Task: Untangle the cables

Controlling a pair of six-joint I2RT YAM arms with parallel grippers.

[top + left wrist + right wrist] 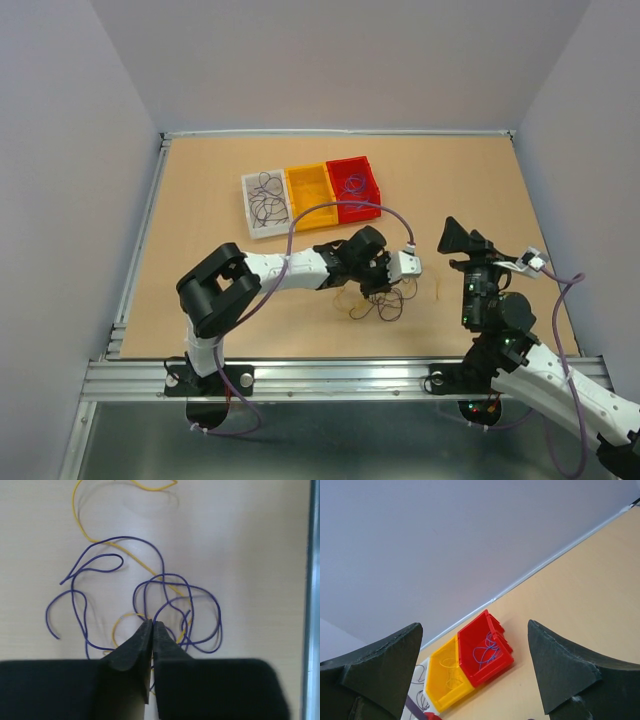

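Lifting now could drag the whole bunch, since the left hand [151, 625] is clenched at the edge of the cables [170, 607] interlooped on the desk [250, 540]; the right hand [475, 625] hangs released.

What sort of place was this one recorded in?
Probably a robot lab test cell: a tan tabletop boxed in by plain grey walls, an aluminium rail along its near edge, and small coloured bins beyond loose cables.
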